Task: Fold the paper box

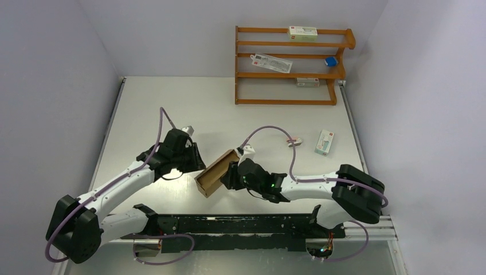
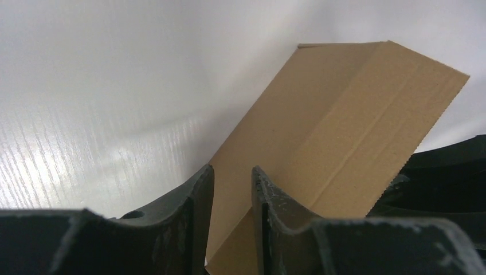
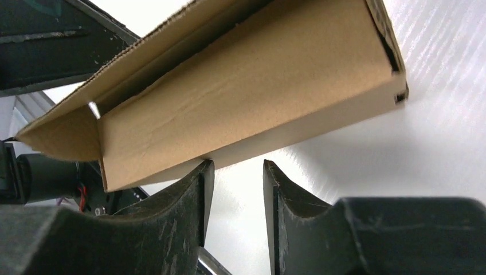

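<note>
The paper box [image 1: 216, 173] is a slim brown cardboard carton held slanted above the white table, between my two grippers. My left gripper [image 1: 199, 163] is at the box's left long side. In the left wrist view its jaws [image 2: 232, 169] stand a narrow gap apart, and the box's flat face [image 2: 344, 114] fills the view just beyond them. My right gripper [image 1: 228, 175] is at the right side. Its jaws [image 3: 236, 163] are also slightly apart, with only bare table between them. One fingertip [image 3: 203, 172] touches the box's lower edge [image 3: 246, 86]. The box's near end flap stands ajar.
A wooden shelf rack [image 1: 292, 66] stands at the back with small white cartons and a blue item on it. A white printed carton [image 1: 324, 142] and a small clip [image 1: 294, 141] lie on the table to the right. A black rail [image 1: 240, 226] runs along the near edge.
</note>
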`<state>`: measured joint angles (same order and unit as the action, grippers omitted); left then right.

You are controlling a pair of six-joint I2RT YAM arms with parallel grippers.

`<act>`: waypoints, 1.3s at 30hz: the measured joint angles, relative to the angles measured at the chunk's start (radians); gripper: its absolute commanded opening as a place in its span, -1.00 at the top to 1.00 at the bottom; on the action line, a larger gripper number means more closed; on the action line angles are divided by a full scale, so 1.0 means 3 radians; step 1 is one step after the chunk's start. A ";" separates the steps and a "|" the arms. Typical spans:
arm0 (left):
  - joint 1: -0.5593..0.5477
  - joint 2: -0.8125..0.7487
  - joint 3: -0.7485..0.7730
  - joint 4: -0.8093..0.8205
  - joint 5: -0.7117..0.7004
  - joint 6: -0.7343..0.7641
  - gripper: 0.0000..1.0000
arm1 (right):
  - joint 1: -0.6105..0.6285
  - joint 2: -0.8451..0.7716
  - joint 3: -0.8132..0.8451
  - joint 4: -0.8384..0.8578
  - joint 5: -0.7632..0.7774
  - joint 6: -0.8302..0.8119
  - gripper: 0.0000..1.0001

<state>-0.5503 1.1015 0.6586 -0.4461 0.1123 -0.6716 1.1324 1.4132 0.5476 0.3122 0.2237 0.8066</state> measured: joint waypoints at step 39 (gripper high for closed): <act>-0.0125 -0.0821 -0.0240 -0.0098 -0.0752 -0.0557 -0.06 | -0.0374 -0.0337 0.0525 -0.0364 -0.0296 0.0014 -1.00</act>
<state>-0.5877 0.8551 0.5865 -0.4755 -0.1131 -0.8387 1.0203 1.3121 0.7052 0.2031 0.1349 0.8108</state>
